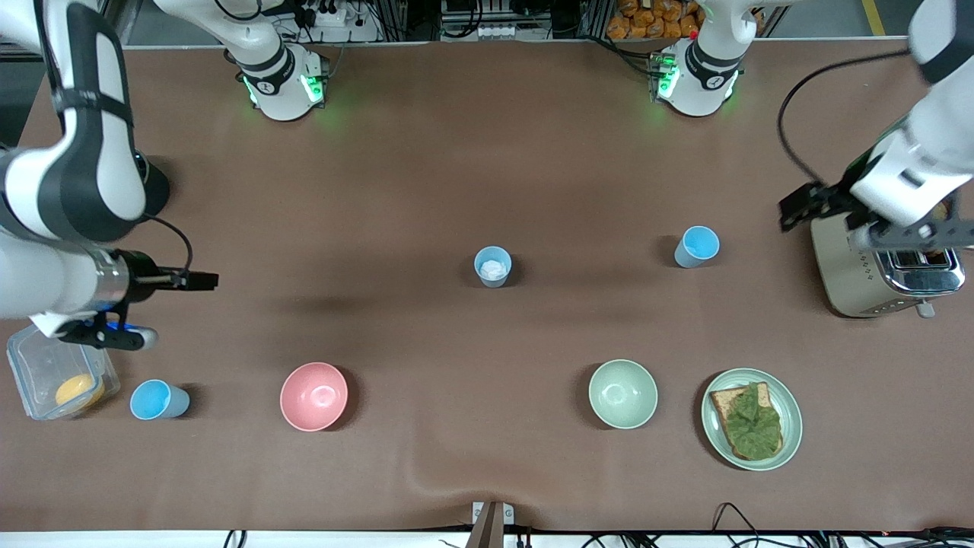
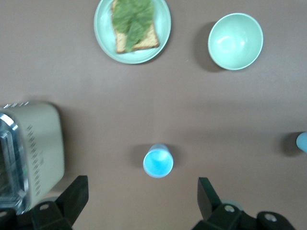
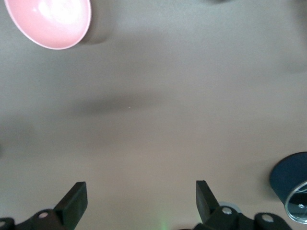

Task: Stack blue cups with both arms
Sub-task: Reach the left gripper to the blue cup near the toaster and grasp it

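Blue cups point(image 1: 493, 266) on brown table point(image 1: 426, 175)

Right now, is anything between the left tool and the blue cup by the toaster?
Nothing visible. The left tool hangs open above the table next to the toaster, and the left wrist view shows only bare table between its fingers and the cup. The toaster stands beside that path, not in it.

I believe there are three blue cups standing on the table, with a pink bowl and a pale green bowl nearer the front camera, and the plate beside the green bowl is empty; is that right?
Nearly. The plate beside the green bowl is not empty: the front view shows a slice of toast with lettuce on it. The rest holds: three blue cups, and the pink bowl.
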`<state>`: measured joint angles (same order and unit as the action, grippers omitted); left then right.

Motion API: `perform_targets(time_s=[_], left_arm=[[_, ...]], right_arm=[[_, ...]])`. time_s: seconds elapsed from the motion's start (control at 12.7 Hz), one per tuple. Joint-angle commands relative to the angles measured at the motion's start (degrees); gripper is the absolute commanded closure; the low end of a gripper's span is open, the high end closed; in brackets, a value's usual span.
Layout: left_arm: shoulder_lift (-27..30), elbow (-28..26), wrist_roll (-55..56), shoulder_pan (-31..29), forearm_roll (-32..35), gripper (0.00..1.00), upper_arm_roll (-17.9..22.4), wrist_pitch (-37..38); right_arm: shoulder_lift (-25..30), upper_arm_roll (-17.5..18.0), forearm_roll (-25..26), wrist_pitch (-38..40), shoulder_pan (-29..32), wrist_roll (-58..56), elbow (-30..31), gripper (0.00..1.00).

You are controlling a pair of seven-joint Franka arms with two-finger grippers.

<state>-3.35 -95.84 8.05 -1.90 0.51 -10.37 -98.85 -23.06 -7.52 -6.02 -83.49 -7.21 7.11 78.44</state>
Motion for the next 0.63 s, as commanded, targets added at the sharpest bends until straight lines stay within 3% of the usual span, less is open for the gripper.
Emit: perform_targets(time_s=[0.0, 0.24, 0.55], left_arm=[[-1.82, -5.31, -0.48, -0.47, 0.37, 0.0, -1.06, -3.63], [-6.04, -9.0, -1.19, -0.47, 0.37, 0.0, -0.88, -7.82], [-6.06, -22.43, -1.37, -1.08, -0.07, 0.0, -0.8, -21.28]], right_arm=[[11.07, 1.01, 1.45, -2.2, 2.9, -1.04, 8.99, 0.0], [18.03, 1.01, 1.62, -3.43, 5.97, -1.22, 11.64, 0.0], [22.0, 1.01, 2.06, -2.56, 8.44, -9.9, 13.49, 0.0]])
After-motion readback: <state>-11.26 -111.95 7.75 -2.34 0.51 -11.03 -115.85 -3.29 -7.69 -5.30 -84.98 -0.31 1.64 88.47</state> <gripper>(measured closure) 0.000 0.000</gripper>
